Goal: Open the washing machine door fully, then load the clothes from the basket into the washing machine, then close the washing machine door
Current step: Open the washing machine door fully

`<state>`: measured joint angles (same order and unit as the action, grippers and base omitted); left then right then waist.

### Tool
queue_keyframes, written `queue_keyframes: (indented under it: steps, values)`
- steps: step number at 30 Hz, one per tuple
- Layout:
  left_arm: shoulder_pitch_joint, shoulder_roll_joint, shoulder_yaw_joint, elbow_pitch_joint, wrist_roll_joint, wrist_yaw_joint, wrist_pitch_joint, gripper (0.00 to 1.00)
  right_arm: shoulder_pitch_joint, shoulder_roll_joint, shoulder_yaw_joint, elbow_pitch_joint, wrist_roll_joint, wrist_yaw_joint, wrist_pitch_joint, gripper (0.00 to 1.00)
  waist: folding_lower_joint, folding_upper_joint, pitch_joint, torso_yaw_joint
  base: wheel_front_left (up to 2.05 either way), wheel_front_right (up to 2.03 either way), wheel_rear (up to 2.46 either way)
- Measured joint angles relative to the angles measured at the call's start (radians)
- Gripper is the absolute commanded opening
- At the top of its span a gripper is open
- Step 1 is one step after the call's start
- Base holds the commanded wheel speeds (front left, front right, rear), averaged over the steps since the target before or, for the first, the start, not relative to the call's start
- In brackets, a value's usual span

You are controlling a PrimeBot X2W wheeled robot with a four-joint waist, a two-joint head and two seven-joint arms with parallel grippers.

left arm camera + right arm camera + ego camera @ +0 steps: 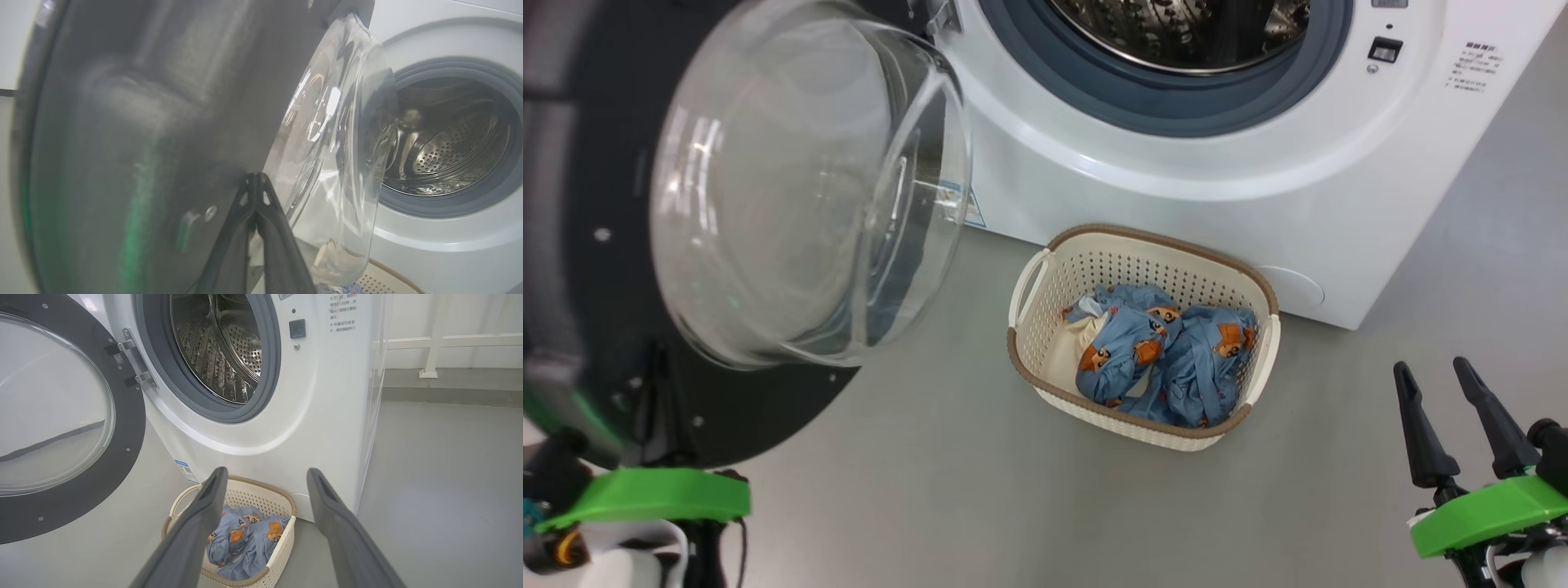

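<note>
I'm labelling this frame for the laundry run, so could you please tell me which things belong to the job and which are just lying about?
Job: washing machine door, washing machine, basket, clothes.
Not part: white railing, grey floor.

The washing machine (1217,220) stands on the floor (931,490). The washing machine door (792,188) hangs swung out to the left of the machine's drum opening, hinged at the opening's left edge. The basket (1160,238) sits on the floor just before the machine, below the opening. The clothes (1160,351) lie in the basket. The left tool (255,177) is at the door, left of the machine. The right tool (1431,366) is before the machine, right of the basket and apart from it.
</note>
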<state>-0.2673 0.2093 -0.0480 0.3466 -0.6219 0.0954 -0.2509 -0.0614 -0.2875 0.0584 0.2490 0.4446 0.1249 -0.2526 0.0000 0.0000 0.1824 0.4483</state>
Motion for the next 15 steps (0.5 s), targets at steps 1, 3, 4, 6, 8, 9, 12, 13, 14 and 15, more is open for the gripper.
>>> queue_keyframes:
  steps: [1, 3, 4, 6, 8, 9, 12, 13, 14, 15]
  values:
    - [-0.008, 0.000, 0.015, 0.010, 0.006, -0.005, 0.000, 0.00, -0.004, -0.001, 0.000, 0.000, 0.000, 0.000, 0.000, 1.00, 0.0000, 0.0000, 0.005, -0.001, 0.00, 0.00, 0.00]
    - [-0.025, 0.001, 0.042, 0.031, 0.018, -0.009, 0.000, 0.00, -0.016, -0.004, 0.000, -0.002, 0.000, 0.000, 0.000, 1.00, 0.0000, 0.0000, 0.015, -0.002, 0.00, 0.00, 0.00]
    - [-0.033, 0.001, 0.058, 0.043, 0.023, -0.016, 0.000, 0.00, -0.017, -0.007, -0.001, -0.005, 0.000, 0.000, 0.000, 1.00, 0.0000, 0.0000, 0.020, -0.003, 0.00, 0.00, 0.00]
    - [-0.049, 0.001, 0.091, 0.060, 0.043, -0.021, 0.000, 0.00, -0.017, -0.011, -0.001, -0.007, 0.000, 0.000, 0.000, 1.00, 0.0000, 0.0000, 0.030, -0.004, 0.00, 0.00, 0.00]
    - [-0.066, 0.002, 0.121, 0.076, 0.058, -0.026, 0.000, 0.00, -0.019, -0.017, -0.001, -0.008, 0.000, 0.000, 0.000, 1.00, 0.0000, 0.0000, 0.041, -0.005, 0.00, 0.00, 0.00]
    - [-0.076, 0.002, 0.136, 0.084, 0.064, -0.032, 0.000, 0.00, -0.020, -0.021, -0.001, -0.008, 0.000, 0.000, 0.000, 1.00, 0.0000, 0.0000, 0.046, -0.005, 0.00, 0.00, 0.00]
    - [-0.102, 0.004, 0.176, 0.109, 0.084, -0.044, 0.000, 0.00, -0.041, -0.029, -0.001, -0.008, -0.003, 0.000, 0.000, 1.00, 0.0000, 0.0000, 0.061, -0.006, 0.00, 0.00, 0.00]
    - [-0.110, 0.005, 0.190, 0.118, 0.092, -0.049, 0.000, 0.00, -0.046, -0.031, -0.001, -0.008, -0.005, 0.000, 0.000, 1.00, 0.0000, 0.0000, 0.066, -0.006, 0.00, 0.00, 0.00]
    - [-0.120, 0.005, 0.204, 0.128, 0.101, -0.054, 0.000, 0.00, -0.051, -0.032, -0.001, -0.008, -0.005, 0.000, 0.000, 1.00, 0.0000, 0.0000, 0.070, -0.005, 0.00, 0.00, 0.00]
    - [-0.129, 0.006, 0.219, 0.138, 0.108, -0.058, 0.000, 0.00, -0.054, -0.034, -0.001, -0.009, -0.005, 0.000, 0.000, 1.00, 0.0000, 0.0000, 0.074, -0.005, 0.00, 0.00, 0.00]
